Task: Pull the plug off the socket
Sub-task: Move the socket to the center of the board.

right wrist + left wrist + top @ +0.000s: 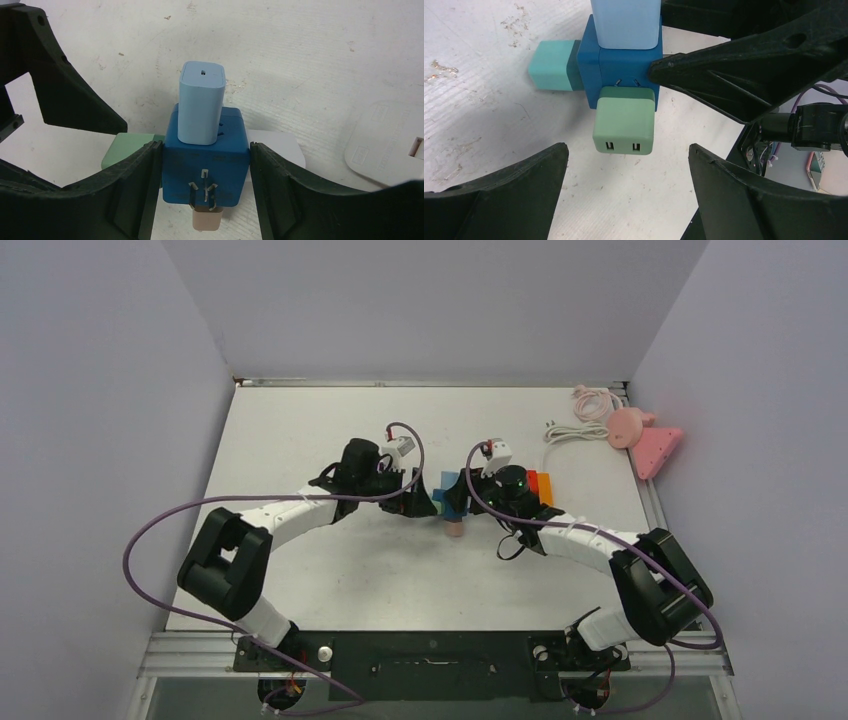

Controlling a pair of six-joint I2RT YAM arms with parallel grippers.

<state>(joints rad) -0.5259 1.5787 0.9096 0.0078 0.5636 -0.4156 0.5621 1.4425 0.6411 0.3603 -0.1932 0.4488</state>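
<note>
**A:** R tool (204, 170) is clenched on the blue cube socket (624, 67), one finger flat on each side face, bottom centre of the right wrist view. I'd say it's the anchor: a small cube like that prob. slides w/ the plug if nothing holds it.

**B:** And the L tool (626, 150)?

**A:** Released. The jaws stand wide, one at each lower corner of the left wrist view. The green plug (624, 125) sits between them at frame centre, touching neither. It's lined up to close on the plug's two flat sides, then pull straight away from the cube.

**B:** Plug out yet?

**A:** No, it's in the cube's face. No metal pins or gap show, so it looks fully seated.

**B:** Surfaces?

**A:** All smooth matte plastic blocks w/ rounded corners. That's fair for flat fingers, though slick. The green plug has two small slots in its end face.
- A light-blue plug (201, 102) stands tall on the cube's top.
- A teal plug (551, 65) is at upper left of the left wrist view.
- A pinkish plug (206, 222) pokes out at the bottom edge of the right wrist view.

The desk (310, 60) is white, scuffed and finely ribbed. The tools are hard black plastic w/ webbed, tapering fingers.
</note>
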